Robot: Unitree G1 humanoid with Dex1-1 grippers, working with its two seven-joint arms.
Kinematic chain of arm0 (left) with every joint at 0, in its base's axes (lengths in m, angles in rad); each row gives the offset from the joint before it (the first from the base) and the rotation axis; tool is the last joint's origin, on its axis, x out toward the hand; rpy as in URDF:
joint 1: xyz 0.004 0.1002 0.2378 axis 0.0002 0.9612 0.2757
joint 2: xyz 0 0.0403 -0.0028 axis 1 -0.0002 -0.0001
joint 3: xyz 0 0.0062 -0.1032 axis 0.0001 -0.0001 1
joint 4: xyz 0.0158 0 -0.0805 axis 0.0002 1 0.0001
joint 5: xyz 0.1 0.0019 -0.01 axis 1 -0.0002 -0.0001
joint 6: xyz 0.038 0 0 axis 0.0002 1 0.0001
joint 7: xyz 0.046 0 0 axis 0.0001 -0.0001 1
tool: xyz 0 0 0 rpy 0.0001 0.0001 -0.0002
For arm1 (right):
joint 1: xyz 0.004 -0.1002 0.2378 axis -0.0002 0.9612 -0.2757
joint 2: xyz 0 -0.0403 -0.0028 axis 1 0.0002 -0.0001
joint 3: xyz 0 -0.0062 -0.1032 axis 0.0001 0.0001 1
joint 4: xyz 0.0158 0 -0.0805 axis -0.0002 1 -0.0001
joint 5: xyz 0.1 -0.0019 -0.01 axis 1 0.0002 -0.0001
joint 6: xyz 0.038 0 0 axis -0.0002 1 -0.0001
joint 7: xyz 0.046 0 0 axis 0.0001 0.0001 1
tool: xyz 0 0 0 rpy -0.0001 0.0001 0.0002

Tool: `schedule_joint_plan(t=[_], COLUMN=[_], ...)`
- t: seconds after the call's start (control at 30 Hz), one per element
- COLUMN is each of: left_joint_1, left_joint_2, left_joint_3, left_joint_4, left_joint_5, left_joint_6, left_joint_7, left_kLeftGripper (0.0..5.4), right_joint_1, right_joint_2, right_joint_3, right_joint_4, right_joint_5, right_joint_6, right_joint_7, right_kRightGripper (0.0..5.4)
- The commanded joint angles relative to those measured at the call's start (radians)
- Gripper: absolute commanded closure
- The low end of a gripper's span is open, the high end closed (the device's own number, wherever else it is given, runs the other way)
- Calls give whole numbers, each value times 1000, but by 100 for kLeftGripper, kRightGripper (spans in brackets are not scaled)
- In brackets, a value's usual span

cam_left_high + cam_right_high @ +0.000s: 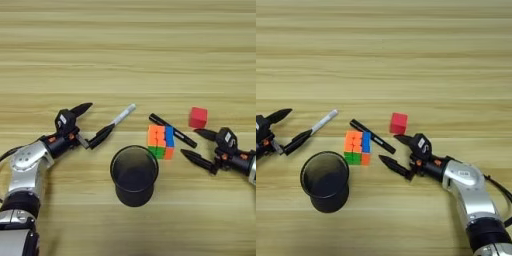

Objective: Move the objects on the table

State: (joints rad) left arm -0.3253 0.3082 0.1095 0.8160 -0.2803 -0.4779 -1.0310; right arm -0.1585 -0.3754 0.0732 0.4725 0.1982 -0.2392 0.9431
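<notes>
Black L hand [98, 121] – wide open, empty

black mesh cup [134, 175], upright, open-topped

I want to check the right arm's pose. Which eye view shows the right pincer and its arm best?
The right eye view: the right pincer shows with fingers spread open, with its wrist and silver forearm behind it, near the slim black marker. The left eye view shows the pincer too, but cuts the arm off at the picture's right edge.
</notes>
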Motion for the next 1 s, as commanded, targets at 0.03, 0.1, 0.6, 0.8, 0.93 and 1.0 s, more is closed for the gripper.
schedule_joint_plan(t=[0.03,0.1,0.6,0.8,0.93,1.0], left_joint_1=[-4,-4,-7,-11,-14,-15], left_joint_2=[8,8,9,9,8,8], left_joint_3=[-4,-4,-1,1,2,3], left_joint_4=[2,0,-3,-5,-5,-4], left_joint_5=[9,8,6,6,6,6], left_joint_6=[-9,-8,-8,-7,-7,-8], left_joint_7=[-6,-6,-3,0,2,3], left_kLeftGripper=[0,0,0,0,0,0], right_joint_1=[-16,-18,-27,-28,-30,-32], right_joint_2=[3,3,-7,-22,-32,-35], right_joint_3=[2,3,5,1,2,1], right_joint_4=[25,32,43,24,15,14], right_joint_5=[-13,-15,-20,-8,-14,-13], right_joint_6=[-5,-6,-6,4,7,8], right_joint_7=[-6,-6,3,27,35,38], right_kRightGripper=[180,201,358,422,458,458])
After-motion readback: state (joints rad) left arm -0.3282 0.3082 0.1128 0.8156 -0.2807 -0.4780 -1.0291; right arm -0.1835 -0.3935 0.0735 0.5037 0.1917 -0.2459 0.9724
